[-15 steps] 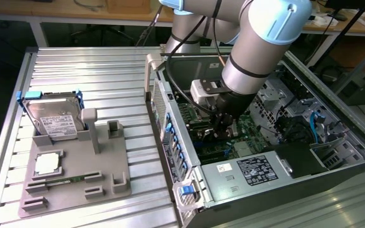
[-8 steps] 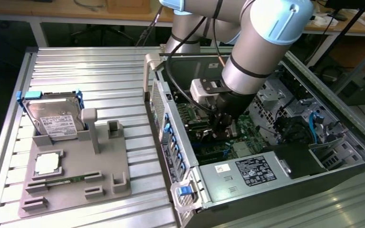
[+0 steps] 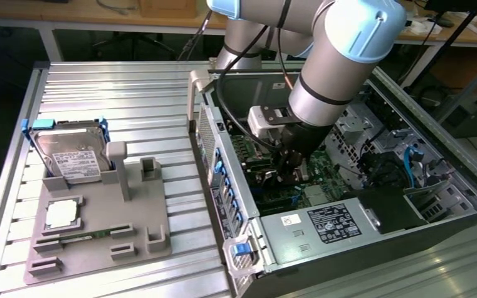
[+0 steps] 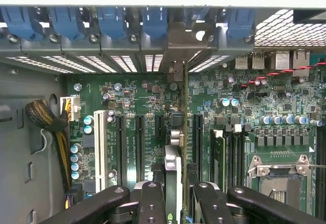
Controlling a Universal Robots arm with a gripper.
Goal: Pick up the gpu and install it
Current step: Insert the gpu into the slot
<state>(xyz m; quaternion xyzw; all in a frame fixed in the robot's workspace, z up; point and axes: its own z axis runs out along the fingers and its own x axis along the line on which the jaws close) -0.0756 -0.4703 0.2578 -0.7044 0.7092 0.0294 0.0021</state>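
Observation:
The gpu (image 4: 173, 165) is seen edge-on in the wrist view as a thin dark card. It stands upright over the long slots of the green motherboard (image 4: 137, 102). Its silver bracket end (image 4: 176, 71) reaches toward the row of rear slot openings. My gripper (image 4: 178, 201) is shut on it, with one black finger (image 4: 152, 203) on each side of the card. In the exterior view the gripper (image 3: 287, 172) is lowered deep inside the open computer case (image 3: 322, 225), over the motherboard (image 3: 322, 166). I cannot tell whether the card's edge sits in a slot.
Blue latches (image 4: 112, 20) line the case's rear wall. A white slot (image 4: 100, 147), a cable bundle (image 4: 48, 122) and an empty processor socket (image 4: 280, 178) surround the card. Outside the case, a grey fixture (image 3: 139, 217) holds a hard drive (image 3: 71, 155), a processor (image 3: 63, 214) and a memory stick (image 3: 81, 237).

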